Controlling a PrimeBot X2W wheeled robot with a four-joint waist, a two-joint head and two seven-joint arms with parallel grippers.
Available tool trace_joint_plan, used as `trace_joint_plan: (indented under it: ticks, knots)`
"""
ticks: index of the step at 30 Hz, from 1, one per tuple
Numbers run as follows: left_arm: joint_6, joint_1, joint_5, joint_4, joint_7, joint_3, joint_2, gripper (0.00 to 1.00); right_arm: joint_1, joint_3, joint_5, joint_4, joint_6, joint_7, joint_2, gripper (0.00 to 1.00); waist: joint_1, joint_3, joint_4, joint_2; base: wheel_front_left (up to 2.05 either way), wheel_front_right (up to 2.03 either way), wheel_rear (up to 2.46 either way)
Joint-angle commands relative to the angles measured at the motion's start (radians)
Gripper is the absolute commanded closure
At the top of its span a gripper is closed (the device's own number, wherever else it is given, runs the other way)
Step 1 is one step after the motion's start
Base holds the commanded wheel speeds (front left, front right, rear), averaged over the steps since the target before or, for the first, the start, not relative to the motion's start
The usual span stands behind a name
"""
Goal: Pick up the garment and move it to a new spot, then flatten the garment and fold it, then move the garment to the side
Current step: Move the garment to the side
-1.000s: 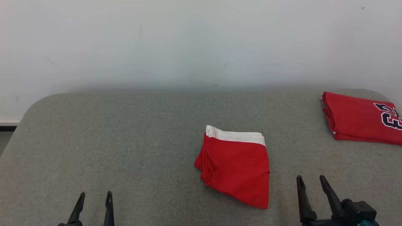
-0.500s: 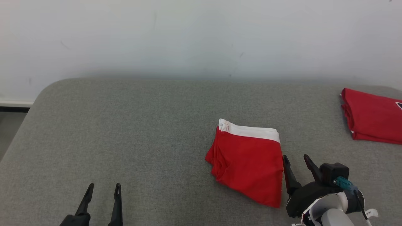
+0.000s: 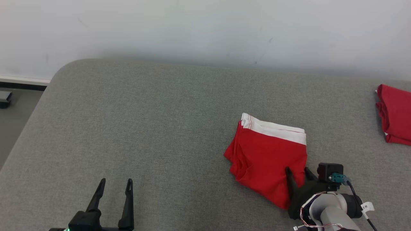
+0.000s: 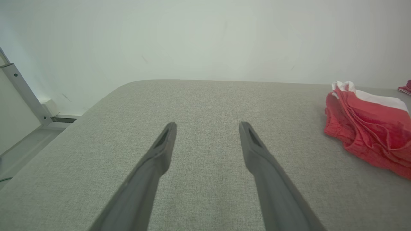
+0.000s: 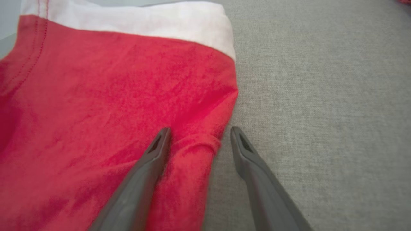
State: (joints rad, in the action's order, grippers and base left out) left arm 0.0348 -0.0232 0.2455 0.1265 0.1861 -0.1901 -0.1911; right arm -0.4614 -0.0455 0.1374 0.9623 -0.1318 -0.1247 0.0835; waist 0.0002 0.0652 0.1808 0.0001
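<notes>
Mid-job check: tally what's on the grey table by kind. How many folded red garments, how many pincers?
Folded red garments: 2 (white-banded garment, second red garment at far right)
Pincers: 2 (left pincer, right pincer)
Total: 4

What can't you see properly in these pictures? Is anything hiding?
- Folded garment, head view: its own top layer hides the layers underneath, so any lettering cannot be seen.
- Second red cloth, head view: cut off by the picture's right edge.
- Right gripper, right wrist view: a ridge of cloth lies between its fingers, but it is unclear whether they touch it.
</notes>
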Motion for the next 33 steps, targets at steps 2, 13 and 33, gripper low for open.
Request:
trace_joint_plan:
  ticks: [2,13,33]
  knots:
    - [-0.003,-0.008,0.008,0.013,0.017,0.001,0.004,0.0,-0.013,0.017,0.015,0.043,0.003,-0.01,-0.014,1.0,-0.0002,-0.007,-0.005,-0.0001,0.0,0.0,0.0]
    - [0.008,-0.018,0.025,0.036,0.052,0.019,0.005,0.0,-0.178,0.104,0.002,0.092,0.003,-0.085,0.096,1.0,-0.0002,0.016,-0.031,-0.0001,0.0,0.0,0.0]
    - [0.001,-0.121,0.016,-0.046,0.076,0.041,-0.014,0.0,-0.507,0.385,0.134,-0.056,0.003,0.09,0.511,1.0,-0.0002,0.308,-0.141,-0.0001,0.0,0.0,0.0]
